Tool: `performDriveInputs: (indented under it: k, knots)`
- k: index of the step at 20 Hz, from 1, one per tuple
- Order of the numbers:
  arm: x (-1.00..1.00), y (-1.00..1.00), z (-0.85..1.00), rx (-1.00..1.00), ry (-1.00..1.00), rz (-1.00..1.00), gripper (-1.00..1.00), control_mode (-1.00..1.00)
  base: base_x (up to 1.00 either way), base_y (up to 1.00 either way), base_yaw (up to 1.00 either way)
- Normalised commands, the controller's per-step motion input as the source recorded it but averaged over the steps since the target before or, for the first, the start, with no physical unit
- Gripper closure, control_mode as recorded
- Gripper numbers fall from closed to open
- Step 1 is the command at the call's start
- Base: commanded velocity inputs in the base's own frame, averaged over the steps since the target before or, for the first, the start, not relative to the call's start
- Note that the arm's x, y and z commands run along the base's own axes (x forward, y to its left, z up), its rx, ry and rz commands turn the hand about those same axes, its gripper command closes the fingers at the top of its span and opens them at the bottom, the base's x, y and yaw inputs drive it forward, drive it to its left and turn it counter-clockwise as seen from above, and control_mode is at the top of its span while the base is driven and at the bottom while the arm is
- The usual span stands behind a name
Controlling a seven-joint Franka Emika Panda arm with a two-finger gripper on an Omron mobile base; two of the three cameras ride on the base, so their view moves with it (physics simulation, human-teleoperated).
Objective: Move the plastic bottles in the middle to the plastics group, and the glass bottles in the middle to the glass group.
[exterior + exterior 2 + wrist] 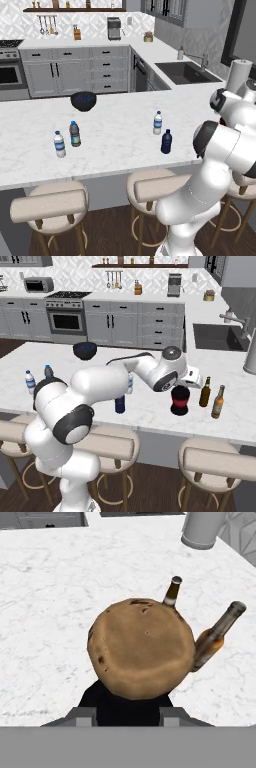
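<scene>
Above the tabletop [150, 406], we see our claw [181, 387] clamped on the squat red-labelled bottle [180, 400]; our hand view reveals its brown cork top [141, 647].

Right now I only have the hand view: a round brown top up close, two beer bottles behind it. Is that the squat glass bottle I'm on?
Observer: Yes. The right base view shows a squat dark bottle with a red label, its neck in the shut gripper.
Operator: How near is it to the glass group?
Observer: It is close beside the dark beer bottle, with the amber beer bottle just beyond.
Operator: What's left in the middle?
Observer: The navy bottle and the clear white-capped bottle, both upright on the counter.
</scene>
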Motion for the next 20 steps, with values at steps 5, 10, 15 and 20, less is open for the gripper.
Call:
performDriveInputs:
  k: [5, 10, 15, 20]
  knots:
    - [0.01, -0.19, 0.0, 0.0, -0.02, 0.0, 1.0, -1.0, 0.0, 0.0, 0.0]
    - [0.0, -0.01, 0.01, -0.03, 0.0, 0.0, 1.0, -1.0, 0.0, 0.0, 0.0]
    - [0.01, -0.03, 0.0, -0.01, 0.0, 0.0, 1.0, -1.0, 0.0, 0.0, 0.0]
    - [0.01, 0.0, -0.29, 0.0, 0.0, 0.0, 1.0, -1.0, 0.0, 0.0, 0.0]
